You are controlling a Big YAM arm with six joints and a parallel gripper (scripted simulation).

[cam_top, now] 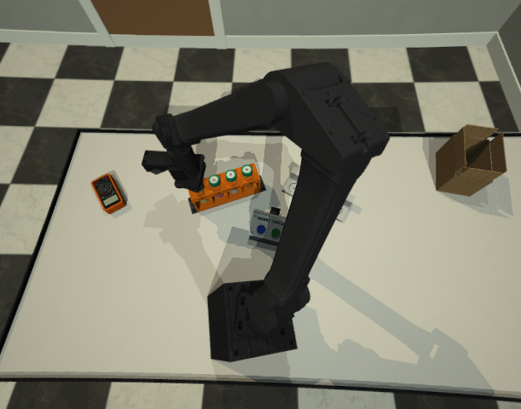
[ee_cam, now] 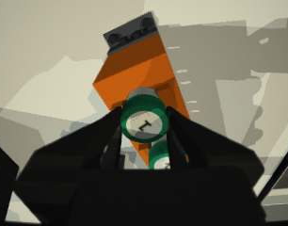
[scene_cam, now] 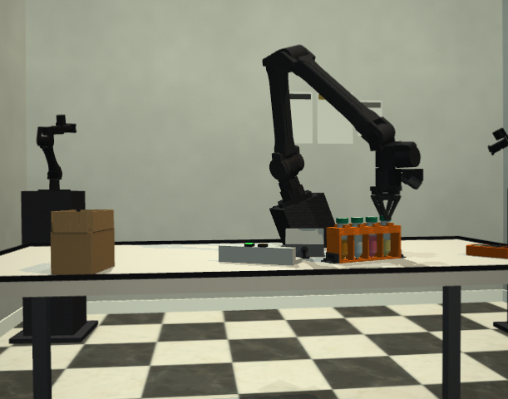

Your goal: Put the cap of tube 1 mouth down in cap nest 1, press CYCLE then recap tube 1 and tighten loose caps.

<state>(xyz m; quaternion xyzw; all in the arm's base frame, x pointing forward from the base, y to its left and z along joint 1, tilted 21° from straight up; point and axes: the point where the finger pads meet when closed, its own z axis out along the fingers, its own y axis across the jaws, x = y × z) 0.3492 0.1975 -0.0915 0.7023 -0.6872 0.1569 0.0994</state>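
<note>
Arm bent over, tool (ee_cam: 144, 123) vertical, clamped on tube 1 cap (ee_cam: 144, 122).

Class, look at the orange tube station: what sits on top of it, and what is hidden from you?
On the orange station, three green caps show from above; the gripper, shut on cap 1, covers the fourth there.

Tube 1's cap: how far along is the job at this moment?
Looks done: the green lamp is lit on the cap tray, so the aspirate step has ended. In hand: the gripper is shut on cap 1, seated on its tube. Left: tightening it, checking the other caps, letting go, pressing the READY key.
</note>
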